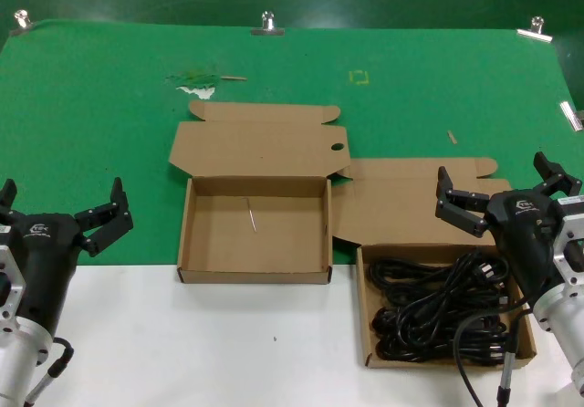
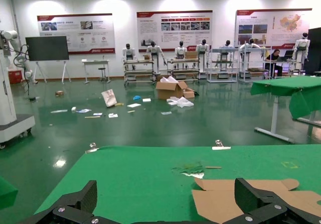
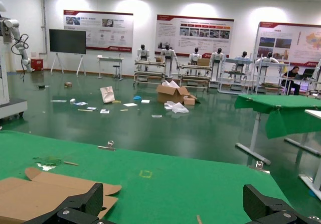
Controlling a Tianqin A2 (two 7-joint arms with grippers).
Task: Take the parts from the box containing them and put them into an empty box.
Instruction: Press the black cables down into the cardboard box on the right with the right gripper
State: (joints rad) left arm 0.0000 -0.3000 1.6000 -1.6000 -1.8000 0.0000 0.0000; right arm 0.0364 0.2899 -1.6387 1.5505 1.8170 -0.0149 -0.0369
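Two open cardboard boxes on the surface (image 1: 109, 334), lids folded back onto the green cloth (image 1: 91, 133). The empty box (image 1: 255, 229) sits center, a thin pale sliver (image 1: 252, 215) on its floor. The box containing them (image 1: 438, 311) sits right and nearer, filled with the parts (image 1: 429, 311), tangled black cords. Left end effector (image 1: 64, 211) low at left edge, fingers spread. Right end effector (image 1: 506, 188) above the full box's far right corner, fingers spread, holding nothing. Metal clips (image 1: 267, 24) along the cloth's far edge.
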